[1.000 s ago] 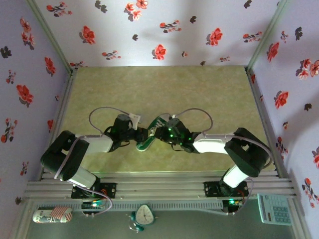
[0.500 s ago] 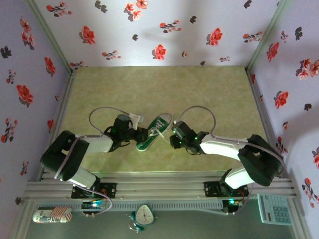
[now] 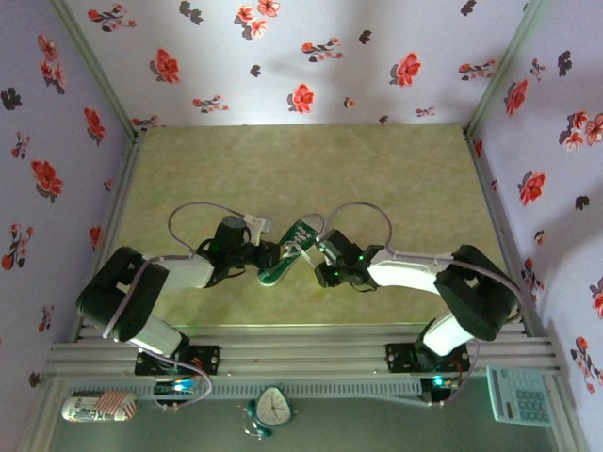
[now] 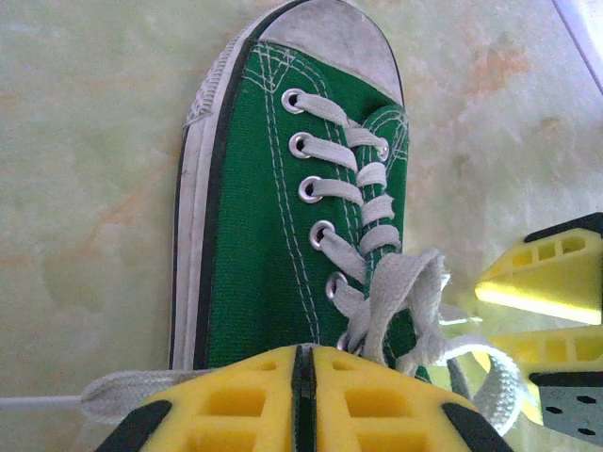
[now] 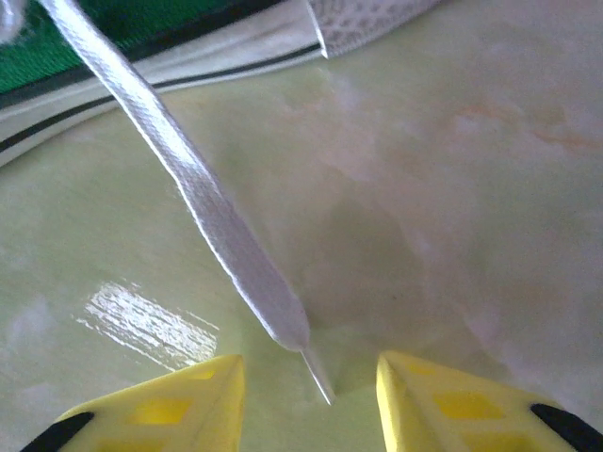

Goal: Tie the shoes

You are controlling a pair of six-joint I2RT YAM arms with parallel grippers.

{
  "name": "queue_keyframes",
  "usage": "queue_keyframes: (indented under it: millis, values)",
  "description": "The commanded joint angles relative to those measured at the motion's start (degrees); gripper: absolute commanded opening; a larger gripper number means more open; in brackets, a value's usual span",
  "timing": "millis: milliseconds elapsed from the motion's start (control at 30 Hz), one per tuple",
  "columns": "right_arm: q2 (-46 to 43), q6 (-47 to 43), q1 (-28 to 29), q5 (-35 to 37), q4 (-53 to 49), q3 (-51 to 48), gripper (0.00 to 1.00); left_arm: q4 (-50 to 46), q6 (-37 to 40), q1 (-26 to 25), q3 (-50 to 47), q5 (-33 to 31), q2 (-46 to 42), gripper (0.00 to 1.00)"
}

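The dark green sneaker point(image 3: 294, 243) lies mid-table, toe pointing away; its white toe cap point(image 4: 330, 42) and laced eyelets show in the left wrist view, where the shoe point(image 4: 254, 235) has a loose knot of white lace point(image 4: 405, 292) near the tongue. My left gripper point(image 4: 301, 377) is shut at the shoe's opening, a lace strip point(image 4: 113, 395) running out from under it to the left. My right gripper point(image 5: 311, 377) is open just above the table, and the other lace end point(image 5: 217, 217) with its clear tip lies between the fingers, untouched. From above, the left gripper point(image 3: 271, 254) and right gripper point(image 3: 316, 254) flank the shoe.
The green marbled tabletop point(image 3: 301, 169) is walled by flowered panels on three sides. A metal rail point(image 3: 301, 353) runs along the near edge, with a can point(image 3: 99, 408), a clock point(image 3: 273, 407) and a calculator point(image 3: 518, 395) beyond it. The right gripper's yellow fingers point(image 4: 546, 292) sit beside the shoe.
The right arm swung away to the right of the shoe, then came back in close to it, its gripper now over the loose lace end. The left arm stayed still.
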Motion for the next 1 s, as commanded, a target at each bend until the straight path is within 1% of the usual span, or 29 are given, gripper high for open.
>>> queue_keyframes:
  millis: [0,267,533,700,767,833,967]
  values:
    - [2.1,-2.3,1.2,2.7,-2.1,2.2,0.39,2.3,-0.1,-0.8,1.1,0.8,1.0,0.14]
    - [6.1,-2.5,2.3,5.0,-1.7,4.1,0.31,2.3,-0.1,-0.8,1.2,0.8,0.8,0.14]
    - [6.9,-1.1,5.2,4.7,-1.5,4.5,0.14,2.5,-0.3,-0.7,1.0,0.9,0.7,0.14]
    - [4.9,0.1,6.9,4.2,-2.1,3.6,0.05,2.7,-0.3,-0.7,0.9,0.8,0.7,0.14]
    - [3.5,0.2,7.7,2.1,-1.7,3.1,0.03,2.7,-0.3,-0.8,0.8,0.8,0.6,0.14]
    - [2.8,-0.1,8.3,-1.7,-0.2,2.8,0.04,2.7,-0.3,-0.8,0.7,0.8,0.6,0.14]
    - [3.8,0.6,8.9,-7.2,3.6,2.9,0.03,2.9,-0.3,-0.7,0.7,0.8,0.6,0.14]
